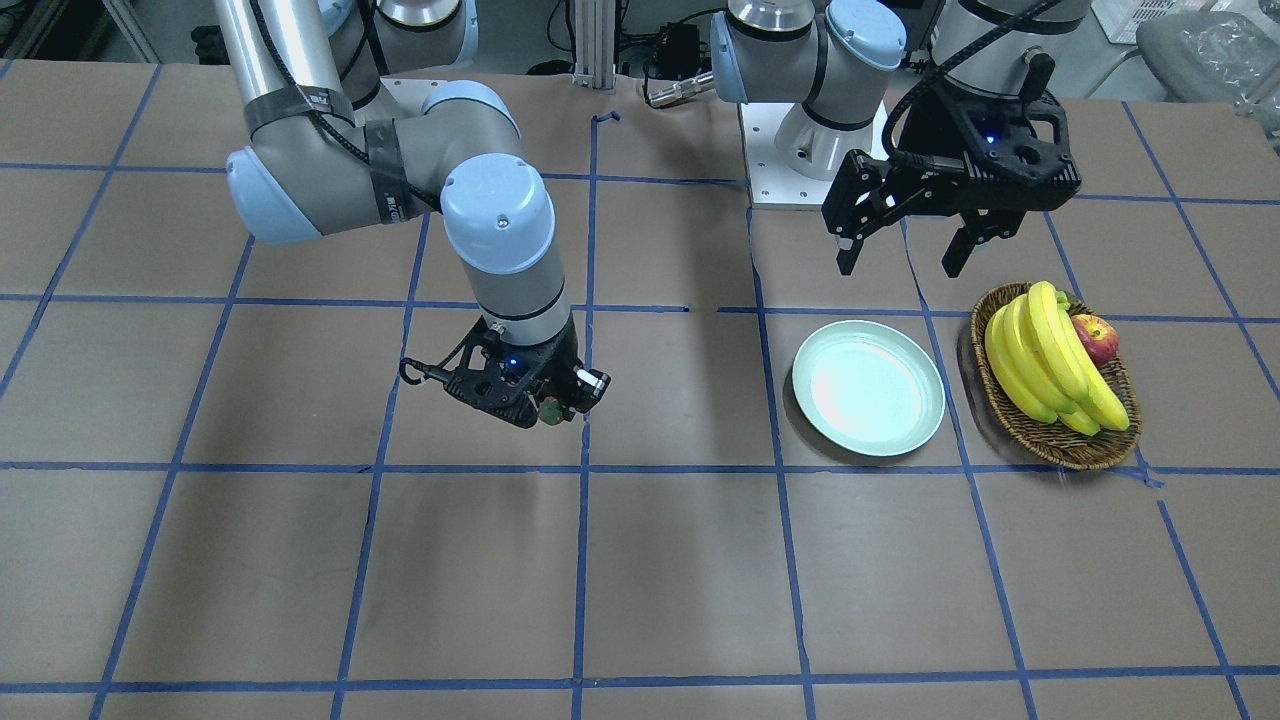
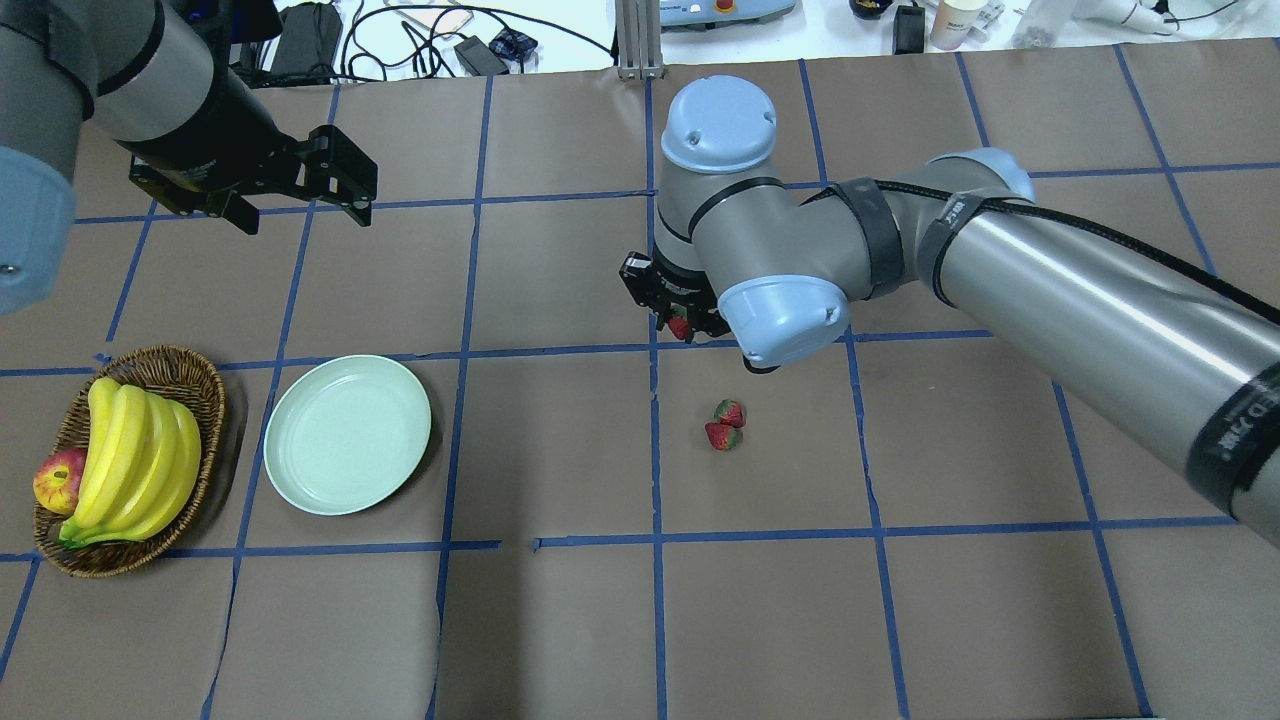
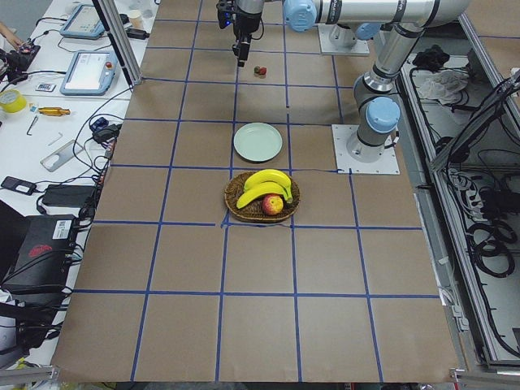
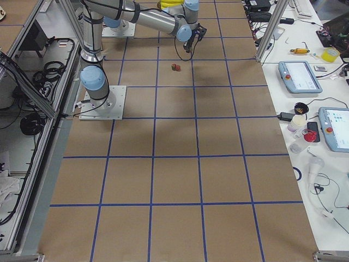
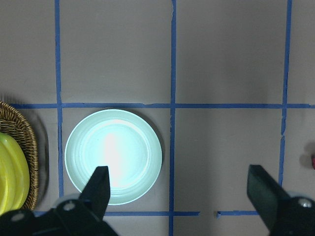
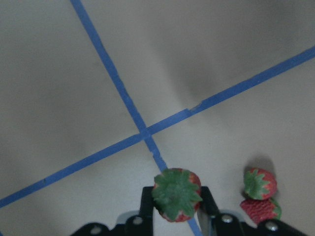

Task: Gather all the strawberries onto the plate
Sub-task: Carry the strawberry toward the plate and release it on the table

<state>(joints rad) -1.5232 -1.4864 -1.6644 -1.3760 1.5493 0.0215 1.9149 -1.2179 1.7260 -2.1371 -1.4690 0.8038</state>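
My right gripper [image 6: 175,205] is shut on a strawberry [image 6: 176,194] with a green cap and holds it above the table; it also shows in the overhead view [image 2: 680,327] and the front view [image 1: 549,410]. Two more strawberries [image 2: 726,425] lie touching on the table just beside it, also in the right wrist view [image 6: 260,194]. The pale mint plate [image 2: 347,435] is empty, to the left of the held berry in the overhead view, and shows in the left wrist view [image 5: 113,155]. My left gripper [image 2: 300,205] is open and empty, hovering beyond the plate.
An oval wicker basket [image 2: 160,368] with bananas [image 2: 135,462] and an apple [image 2: 58,480] stands just left of the plate. Blue tape lines grid the brown table. The right arm's elbow [image 2: 790,310] hangs over the table's middle.
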